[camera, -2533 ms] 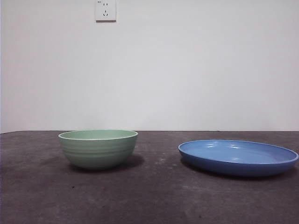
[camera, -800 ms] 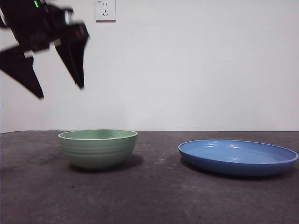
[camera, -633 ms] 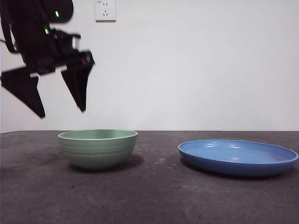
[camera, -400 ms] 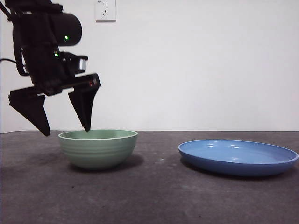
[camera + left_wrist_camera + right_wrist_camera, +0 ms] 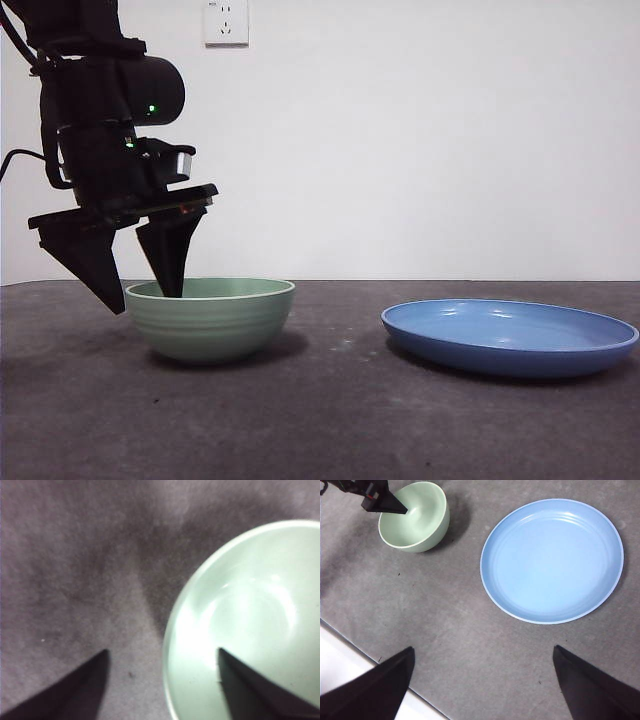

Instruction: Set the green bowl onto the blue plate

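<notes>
While left end effector (image 5: 142, 296) straddles green bowl (image 5: 210, 318) rim, unclenched, dark table (image 5: 340, 420) meets white wall (image 5: 420, 140).

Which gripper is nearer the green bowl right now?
Left. The left gripper straddles the green bowl's rim, jaws open, one inside the bowl and one outside. The right gripper hangs high above the table, well away from the bowl, with the blue plate below it.

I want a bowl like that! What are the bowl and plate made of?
Bowl: probably glazed ceramic, with a soft sheen, ridged sides and a thick rim. Plate: likely glazed ceramic too, glossier, with bright glints. Smooth plastic can't be ruled out.
</notes>
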### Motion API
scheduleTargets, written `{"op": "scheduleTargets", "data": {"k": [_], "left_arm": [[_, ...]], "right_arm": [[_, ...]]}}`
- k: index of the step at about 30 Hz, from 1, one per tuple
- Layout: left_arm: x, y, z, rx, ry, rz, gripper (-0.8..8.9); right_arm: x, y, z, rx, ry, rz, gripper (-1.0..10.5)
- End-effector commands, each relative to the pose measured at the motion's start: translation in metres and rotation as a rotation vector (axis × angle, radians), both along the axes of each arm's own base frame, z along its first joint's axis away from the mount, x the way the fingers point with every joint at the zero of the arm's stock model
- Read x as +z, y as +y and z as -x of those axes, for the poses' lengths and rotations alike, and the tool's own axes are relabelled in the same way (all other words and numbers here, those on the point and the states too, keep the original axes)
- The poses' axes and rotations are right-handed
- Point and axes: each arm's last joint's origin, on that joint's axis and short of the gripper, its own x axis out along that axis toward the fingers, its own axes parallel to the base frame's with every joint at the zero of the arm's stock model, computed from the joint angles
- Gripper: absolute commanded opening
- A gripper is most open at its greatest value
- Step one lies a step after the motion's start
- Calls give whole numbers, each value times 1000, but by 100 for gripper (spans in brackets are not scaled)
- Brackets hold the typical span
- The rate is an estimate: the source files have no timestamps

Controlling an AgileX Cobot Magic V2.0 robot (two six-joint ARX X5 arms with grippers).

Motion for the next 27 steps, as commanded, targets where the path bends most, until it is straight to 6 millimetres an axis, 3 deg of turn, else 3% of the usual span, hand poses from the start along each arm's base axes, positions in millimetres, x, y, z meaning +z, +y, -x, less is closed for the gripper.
{"op": "scheduleTargets", "data": {"k": [1,8,18,27], "left_arm": [[-2,-4,-4,6,6,-5,258],[-2,-5,-4,22,6,2,9],[10,-7,-1,26,-31,23,10],[66,-26,15,-11,-184,107,10]], "right_arm": [[6,1,-1,-3,-21,-8,444],[6,1,-1,-3,-21,-9,444],[6,1,-1,-3,-21,-8,444],[6,1,-1,-4,-21,-9,444]]}}
